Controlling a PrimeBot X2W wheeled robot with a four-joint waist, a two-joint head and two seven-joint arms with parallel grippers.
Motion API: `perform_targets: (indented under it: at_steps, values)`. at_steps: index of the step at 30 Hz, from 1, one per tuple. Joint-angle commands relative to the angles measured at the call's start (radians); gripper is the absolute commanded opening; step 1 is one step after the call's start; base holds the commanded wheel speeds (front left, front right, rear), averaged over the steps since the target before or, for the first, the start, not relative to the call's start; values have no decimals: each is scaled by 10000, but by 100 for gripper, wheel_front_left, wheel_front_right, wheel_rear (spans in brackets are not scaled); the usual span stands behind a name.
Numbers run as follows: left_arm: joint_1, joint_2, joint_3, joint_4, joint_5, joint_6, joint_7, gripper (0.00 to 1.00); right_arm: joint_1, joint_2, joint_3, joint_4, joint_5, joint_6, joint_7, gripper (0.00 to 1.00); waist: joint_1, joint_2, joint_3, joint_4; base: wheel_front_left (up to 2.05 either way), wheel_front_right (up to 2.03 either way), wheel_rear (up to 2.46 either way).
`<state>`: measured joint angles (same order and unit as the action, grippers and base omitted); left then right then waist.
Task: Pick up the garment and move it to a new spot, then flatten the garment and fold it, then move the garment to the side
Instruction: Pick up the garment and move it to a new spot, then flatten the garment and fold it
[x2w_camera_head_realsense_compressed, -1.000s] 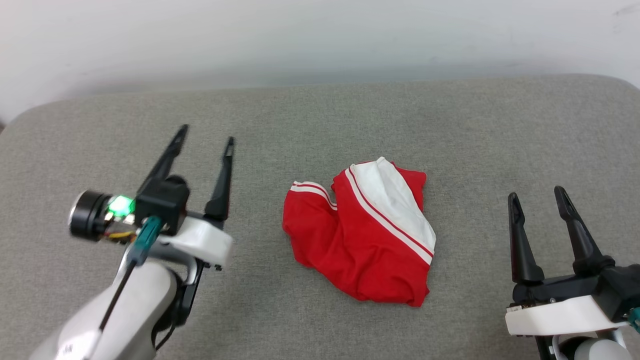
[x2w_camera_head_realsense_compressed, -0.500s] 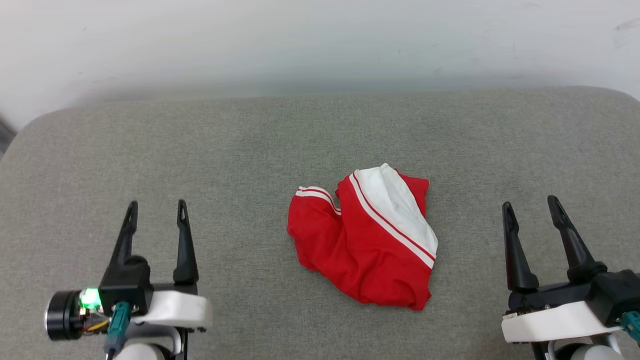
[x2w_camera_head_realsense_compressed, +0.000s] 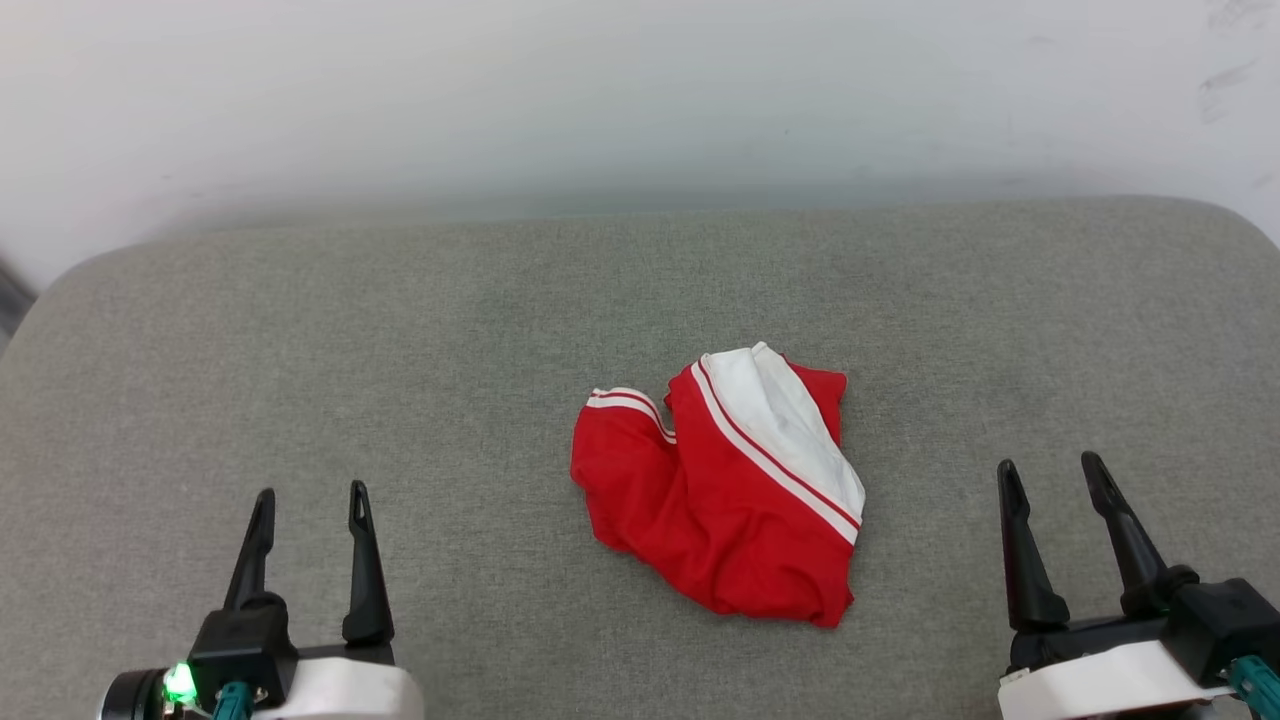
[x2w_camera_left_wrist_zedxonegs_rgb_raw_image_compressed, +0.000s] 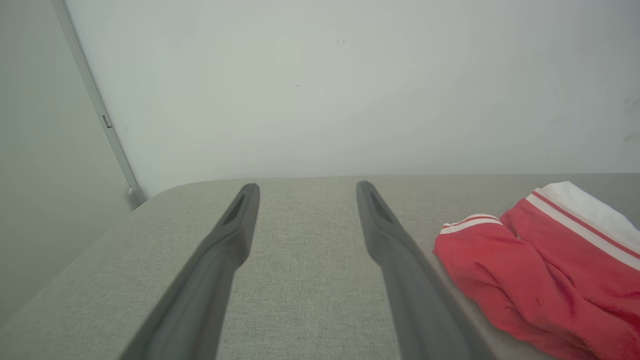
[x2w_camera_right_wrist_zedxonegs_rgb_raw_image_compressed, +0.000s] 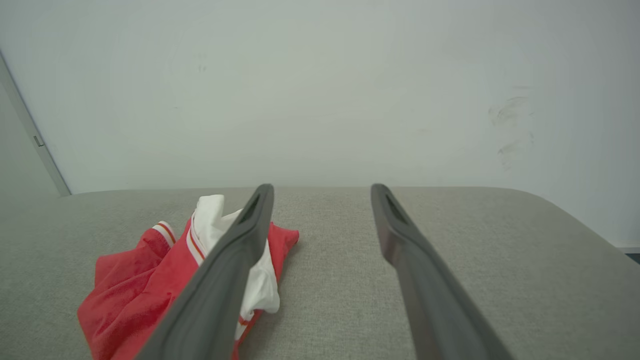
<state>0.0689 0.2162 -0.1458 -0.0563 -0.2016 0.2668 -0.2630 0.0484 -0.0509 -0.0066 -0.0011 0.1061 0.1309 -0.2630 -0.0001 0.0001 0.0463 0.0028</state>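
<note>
Plain white wall (x2w_camera_head_realsense_compressed: 600, 90) backs a grey, fabric-covered table (x2w_camera_head_realsense_compressed: 400, 330) with rounded corners, and both arms sit low at its near edge. The left tool (x2w_camera_head_realsense_compressed: 312, 490), two long dark fingers on a black-and-white wrist, points away across the cloth with its fingers spread well apart and nothing between them. A small green light (x2w_camera_head_realsense_compressed: 180, 683) glows beside its wrist. The right tool (x2w_camera_head_realsense_compressed: 1048, 462), built the same, points the same way at the near right, its fingers likewise parted and empty, only bare grey fabric showing in the gap.

Between the two, well apart from each, lies the garment (x2w_camera_head_realsense_compressed: 720, 510), a red sports jersey with a white sleeve and red-and-white striped trim. It sits crumpled in a loose heap near the middle of the table, a little towards the right tool's side. The white sleeve lies on top at the far right of the heap, a striped band running diagonally along its edge. A second striped cuff pokes out at the far left. The red body bunches in soft folds towards the near edge.
</note>
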Motion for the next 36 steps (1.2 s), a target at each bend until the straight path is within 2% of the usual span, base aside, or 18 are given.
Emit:
perform_targets:
  at_steps: [1,8,9,11,23,31,36]
  values:
    - [159,-114,137,7,137,-142,-26,100,111,11,8,34,67,-3,-28,100,1,-1,-42,-1,0,0,0]
    - [509,-699,655,147,642,-913,-26,100,373,11,32,184,162,-3,-28,100,1,-1,-180,41,0,0,0]
    - [509,-699,655,147,642,-913,-26,100,373,11,32,184,162,-3,-28,100,1,-1,-180,41,0,0,0]
    - [566,-924,889,189,859,-1225,-26,100,403,11,62,230,242,-3,-28,100,1,-1,-229,50,0,0,0]
    - [698,-1328,1322,245,1295,-1702,-26,100,49,11,33,81,128,-3,-28,100,1,-1,-292,45,0,0,0]
    - [484,-1472,1429,204,1408,-1827,-26,100,-2164,11,144,-666,-905,-3,-28,100,1,-1,-86,88,0,0,0]
    - [307,-1536,1421,185,1450,-1871,-26,100,-3923,-551,595,-1027,-980,-5,-26,100,1,-1,94,182,0,0,0]
